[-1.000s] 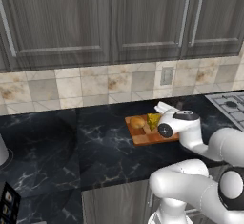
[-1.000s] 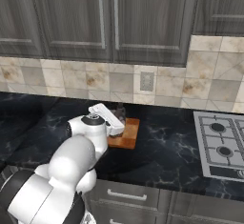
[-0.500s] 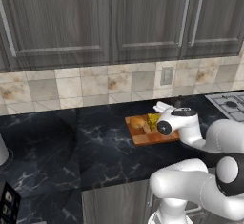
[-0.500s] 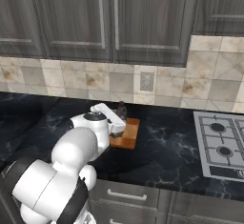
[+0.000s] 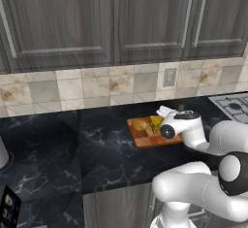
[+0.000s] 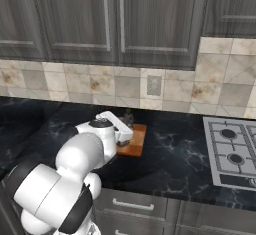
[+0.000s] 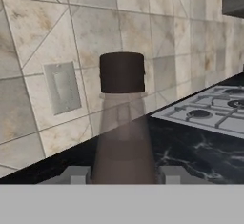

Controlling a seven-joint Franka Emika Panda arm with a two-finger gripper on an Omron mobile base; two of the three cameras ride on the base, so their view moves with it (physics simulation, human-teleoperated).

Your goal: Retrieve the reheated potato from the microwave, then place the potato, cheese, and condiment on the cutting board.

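Note:
The cutting board (image 5: pixel 145 138) (image 6: pixel 136 142) lies on the black counter near the back wall. On it sit the golden-brown potato (image 5: pixel 140 124) and, just to its right, the yellow cheese (image 5: pixel 155 123). My gripper (image 5: pixel 169 112) (image 7: pixel 124 175) hangs over the board's right end, shut on the condiment (image 7: pixel 122 123), a see-through brown bottle with a dark brown cap. The bottle stands upright between the fingers (image 7: pixel 76 174); only its cap (image 5: pixel 181 107) pokes out past the hand in the left base view. Whether the bottle's base touches the board is hidden. The microwave is out of view.
A gas hob (image 5: pixel 235 106) (image 6: pixel 232 151) sits to the right of the board. A wall outlet (image 5: pixel 169 77) is in the tiled backsplash behind it, with dark cabinets overhead. A white object (image 5: pixel 2 154) stands at the far left counter edge.
The hand with the bottle has shifted slightly to the right over the board, and the arm's elbow has swung round. Potato and cheese have not moved.

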